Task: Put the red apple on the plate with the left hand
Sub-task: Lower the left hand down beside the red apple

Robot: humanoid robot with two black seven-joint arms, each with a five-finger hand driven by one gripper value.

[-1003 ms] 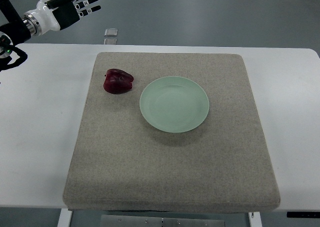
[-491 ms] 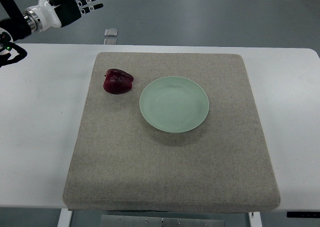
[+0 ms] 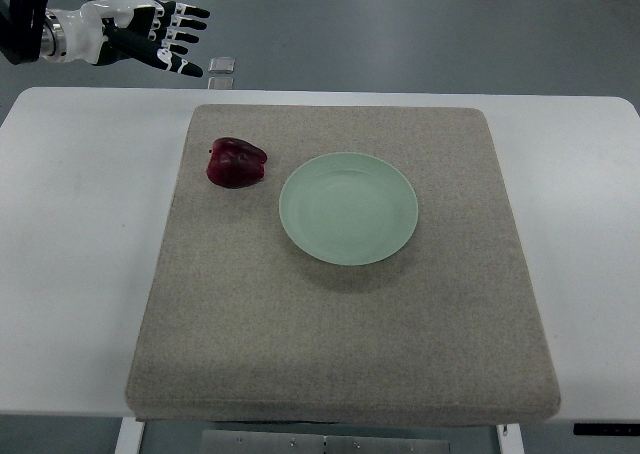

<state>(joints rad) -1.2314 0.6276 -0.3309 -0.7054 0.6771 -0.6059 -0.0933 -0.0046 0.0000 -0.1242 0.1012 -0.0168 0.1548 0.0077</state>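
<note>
Apple lies down and to the right of the open left robot hand, well apart from it.

The left robot hand (image 3: 150, 36) hangs beyond the far-left corner of the tabletop (image 3: 80, 254), fingers (image 3: 180, 46) spread wide and holding nothing, pointing right. The apple (image 3: 237, 163) sits on the grey mat (image 3: 340, 334) near its far-left corner, just left of the plate (image 3: 348, 208) and not touching it. No right arm shows, so the left one is the only candidate; judging from this, it must travel toward the camera and slightly right to come over the apple.
</note>
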